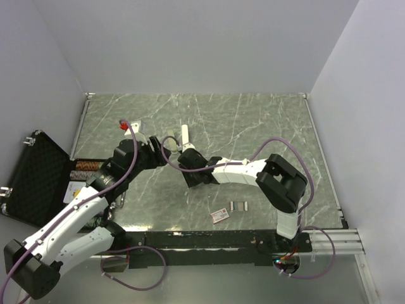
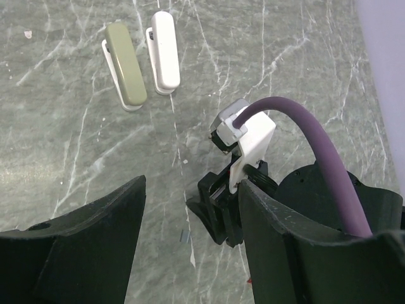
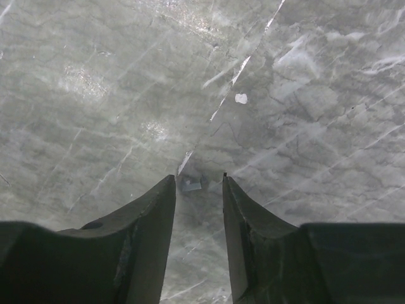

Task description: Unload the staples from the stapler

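Straddling staples (image 3: pixel 190 185) (tiny, blurred) | right pincer (image 3: pixel 198 179) slightly parted | left pincer (image 2: pixel 193 190) agape

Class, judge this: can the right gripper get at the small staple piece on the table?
Probably yes. The staple piece lies bare on the table, just beyond the right gripper, whose fingertips are parted around it, with nothing covering it.

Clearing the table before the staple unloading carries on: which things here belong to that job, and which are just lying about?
Belongs to the job:
olive-green plastic stapler
white plastic stapler
silvery-grey strip of metal staples
small grey staple fragment

Just lying about:
small red-and-white cardboard box
open black hard case
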Controlling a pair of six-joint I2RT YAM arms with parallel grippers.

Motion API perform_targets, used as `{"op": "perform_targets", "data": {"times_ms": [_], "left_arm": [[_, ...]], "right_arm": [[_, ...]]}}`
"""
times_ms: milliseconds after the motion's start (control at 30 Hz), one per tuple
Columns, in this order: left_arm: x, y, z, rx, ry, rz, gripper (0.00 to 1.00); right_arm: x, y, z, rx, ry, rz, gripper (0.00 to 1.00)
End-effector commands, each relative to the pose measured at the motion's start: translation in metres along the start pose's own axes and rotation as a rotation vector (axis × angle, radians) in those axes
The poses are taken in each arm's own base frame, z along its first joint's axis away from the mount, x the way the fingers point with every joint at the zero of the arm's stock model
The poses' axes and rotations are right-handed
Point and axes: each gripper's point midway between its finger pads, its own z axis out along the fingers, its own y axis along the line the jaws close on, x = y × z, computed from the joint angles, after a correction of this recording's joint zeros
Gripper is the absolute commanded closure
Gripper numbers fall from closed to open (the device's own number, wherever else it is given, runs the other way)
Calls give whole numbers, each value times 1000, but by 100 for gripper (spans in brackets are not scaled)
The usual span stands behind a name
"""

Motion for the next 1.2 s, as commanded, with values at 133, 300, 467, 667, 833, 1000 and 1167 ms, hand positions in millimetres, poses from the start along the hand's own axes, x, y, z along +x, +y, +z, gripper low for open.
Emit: {"op": "perform_targets", "data": {"times_ms": [133, 300, 467, 667, 833, 1000, 1167], "left_arm": [[-7, -4, -2, 14, -29, 8, 35], [-6, -3, -2, 14, -28, 6, 34], [-5, -3, -1, 11, -25, 9, 34], [-5, -1, -1, 9, -24, 7, 34], [-4, -2, 0, 11, -24, 7, 34], [-3, -1, 0, 8, -23, 6, 34], [-2, -2, 0, 15, -17, 10, 34]], "right_arm": [[-7, 3, 6, 15, 1, -21, 59], [-7, 4, 8, 10, 3, -18, 61], [-5, 7, 10, 4, 8, -16, 70], [-4, 5, 5, 11, 5, -13, 82], [-6, 1, -6, 22, -15, -3, 87], [-12, -7, -29, 42, -59, 7, 87], [-10, -24, -61, 81, -98, 24, 87]]}}
